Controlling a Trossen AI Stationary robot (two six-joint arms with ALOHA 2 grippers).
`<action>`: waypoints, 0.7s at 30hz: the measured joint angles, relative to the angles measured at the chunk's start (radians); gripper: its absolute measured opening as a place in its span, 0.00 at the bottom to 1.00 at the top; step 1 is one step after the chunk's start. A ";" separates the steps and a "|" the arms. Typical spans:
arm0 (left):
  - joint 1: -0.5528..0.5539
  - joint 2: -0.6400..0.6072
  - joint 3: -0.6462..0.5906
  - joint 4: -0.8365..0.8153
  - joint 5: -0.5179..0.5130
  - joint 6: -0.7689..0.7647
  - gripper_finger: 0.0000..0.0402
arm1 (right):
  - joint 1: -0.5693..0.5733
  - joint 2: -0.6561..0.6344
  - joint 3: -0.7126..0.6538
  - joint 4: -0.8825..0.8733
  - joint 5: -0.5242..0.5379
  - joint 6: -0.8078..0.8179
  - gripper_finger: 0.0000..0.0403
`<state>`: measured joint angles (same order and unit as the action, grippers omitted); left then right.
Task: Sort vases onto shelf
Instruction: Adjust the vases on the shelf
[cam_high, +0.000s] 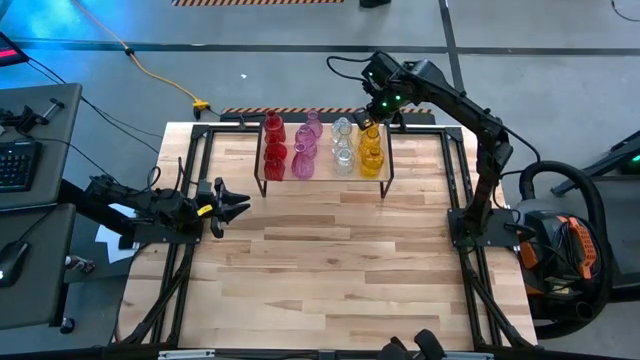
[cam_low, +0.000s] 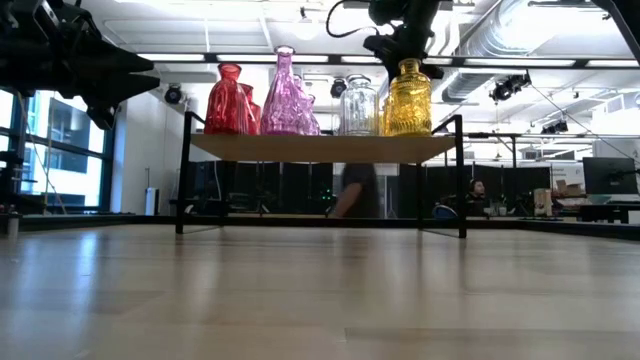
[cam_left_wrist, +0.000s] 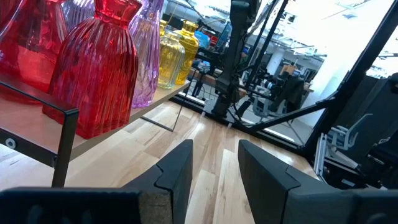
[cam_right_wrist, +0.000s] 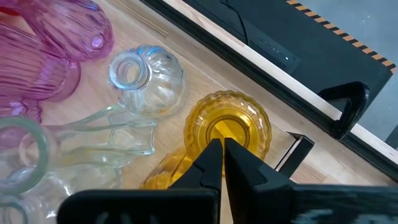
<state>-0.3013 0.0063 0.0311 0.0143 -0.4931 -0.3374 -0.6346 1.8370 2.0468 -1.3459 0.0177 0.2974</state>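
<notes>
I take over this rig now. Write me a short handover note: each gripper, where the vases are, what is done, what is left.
Right gripper: jaws shut, holding nothing, just above the mouth of a yellow vase at the shelf's back right corner.
Left gripper: jaws open, empty, waiting at the table's left side, facing the shelf.
Vases: all visible ones stand on the shelf, grouped by colour: red vases, pink vases, clear vases, yellow.
Done: no vase shows on the table.
Left: apparently only lifting the right arm away.
</notes>
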 joint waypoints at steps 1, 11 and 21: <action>0.000 0.000 0.000 0.000 0.000 0.000 0.30 | 0.000 -0.002 0.000 0.000 0.001 0.000 0.00; 0.000 0.000 0.000 0.000 0.000 0.000 0.30 | 0.004 -0.036 0.000 0.001 0.001 0.011 0.00; 0.000 0.000 0.000 0.000 0.000 -0.001 0.30 | 0.039 -0.079 0.000 0.005 0.006 0.012 0.00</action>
<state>-0.3014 0.0063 0.0311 0.0147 -0.4931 -0.3382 -0.5961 1.7580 2.0468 -1.3405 0.0238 0.3092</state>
